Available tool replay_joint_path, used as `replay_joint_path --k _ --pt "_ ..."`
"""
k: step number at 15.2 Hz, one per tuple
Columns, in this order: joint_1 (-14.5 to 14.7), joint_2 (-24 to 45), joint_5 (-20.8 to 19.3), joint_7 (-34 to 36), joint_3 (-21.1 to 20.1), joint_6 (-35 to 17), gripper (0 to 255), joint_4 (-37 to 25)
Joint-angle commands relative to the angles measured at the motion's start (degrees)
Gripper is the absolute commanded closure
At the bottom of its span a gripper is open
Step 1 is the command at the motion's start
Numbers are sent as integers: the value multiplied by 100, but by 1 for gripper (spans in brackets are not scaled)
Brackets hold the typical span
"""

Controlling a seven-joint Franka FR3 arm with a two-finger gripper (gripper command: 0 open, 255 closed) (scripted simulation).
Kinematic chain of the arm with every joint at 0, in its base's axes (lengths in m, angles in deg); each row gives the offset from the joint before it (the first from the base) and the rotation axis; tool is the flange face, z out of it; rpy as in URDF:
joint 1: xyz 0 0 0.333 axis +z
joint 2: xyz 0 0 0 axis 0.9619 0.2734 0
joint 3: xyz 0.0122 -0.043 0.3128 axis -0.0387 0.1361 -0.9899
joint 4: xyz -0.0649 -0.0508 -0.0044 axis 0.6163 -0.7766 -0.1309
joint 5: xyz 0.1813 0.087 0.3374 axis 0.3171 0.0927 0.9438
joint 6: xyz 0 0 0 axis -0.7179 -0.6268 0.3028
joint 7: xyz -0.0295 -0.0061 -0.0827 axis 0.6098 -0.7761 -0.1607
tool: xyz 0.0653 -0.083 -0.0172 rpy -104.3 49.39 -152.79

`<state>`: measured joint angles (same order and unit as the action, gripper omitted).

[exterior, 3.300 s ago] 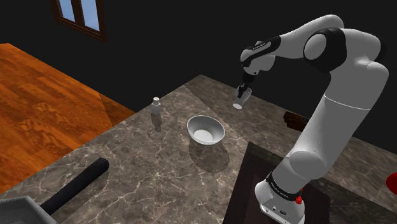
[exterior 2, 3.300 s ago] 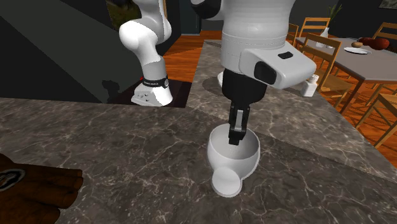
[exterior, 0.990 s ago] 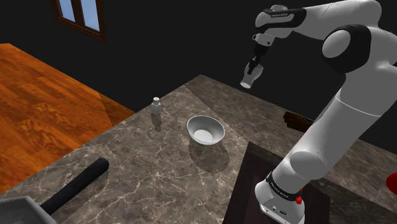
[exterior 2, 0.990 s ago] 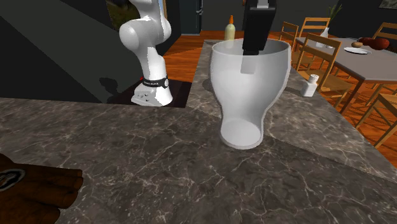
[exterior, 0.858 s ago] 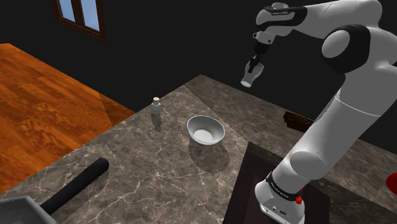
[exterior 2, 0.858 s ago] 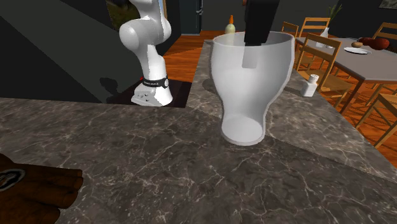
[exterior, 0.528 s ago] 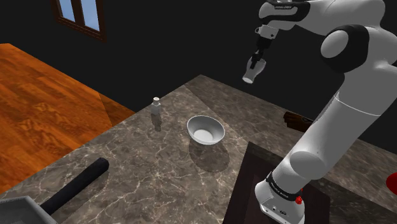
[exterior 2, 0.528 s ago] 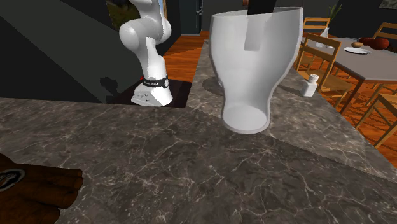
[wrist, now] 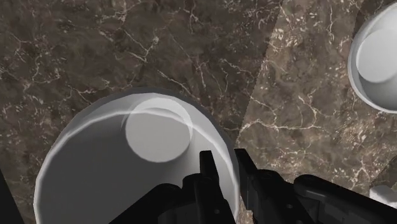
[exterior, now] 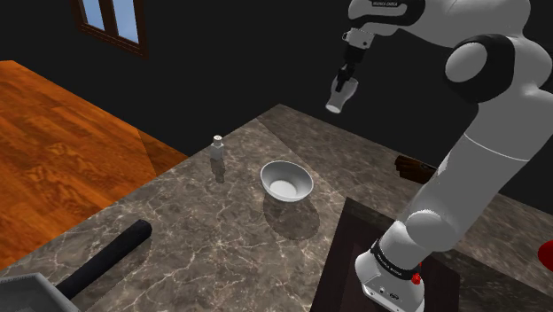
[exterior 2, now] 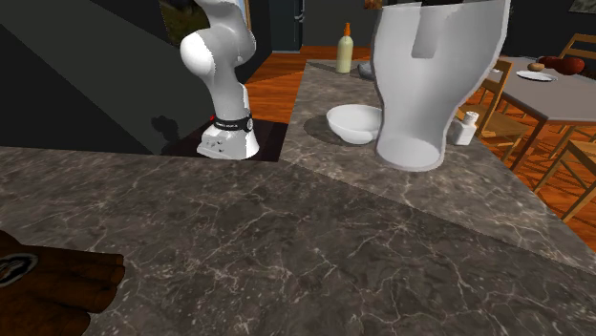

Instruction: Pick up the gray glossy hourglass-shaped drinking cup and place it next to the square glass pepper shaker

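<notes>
tool (exterior: 348, 70): clenched on the cup's rim, one finger inside the wall, one outside (wrist view (wrist: 224, 170))
cup (exterior: 341, 94): pale grey, glossy, waisted; hangs from the tool in the air, well above the counter (exterior: 204, 232), mouth up, slightly tilted; touches nothing else
pepper shaker (exterior: 217, 147): upright on the counter near its edge at the shoulder view's left, well apart from the cup
bowl (exterior: 286, 181): white, on the counter, between shaker and cup
wrist view: cup (wrist: 127, 167) seen from above, marbled counter (wrist: 95, 51) below, bowl (wrist: 378, 60) off to the side
grey pan with black handle (exterior: 102, 259): lies at the near end of the counter
</notes>
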<state>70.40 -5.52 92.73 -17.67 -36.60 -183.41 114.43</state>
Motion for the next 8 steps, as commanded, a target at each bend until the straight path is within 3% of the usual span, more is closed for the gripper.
replay_joint_path --k 1,8 --pt "123 78 39 238 -114 -72 255 -7" --pt "533 485 206 1004 -480 -157 255 -320"
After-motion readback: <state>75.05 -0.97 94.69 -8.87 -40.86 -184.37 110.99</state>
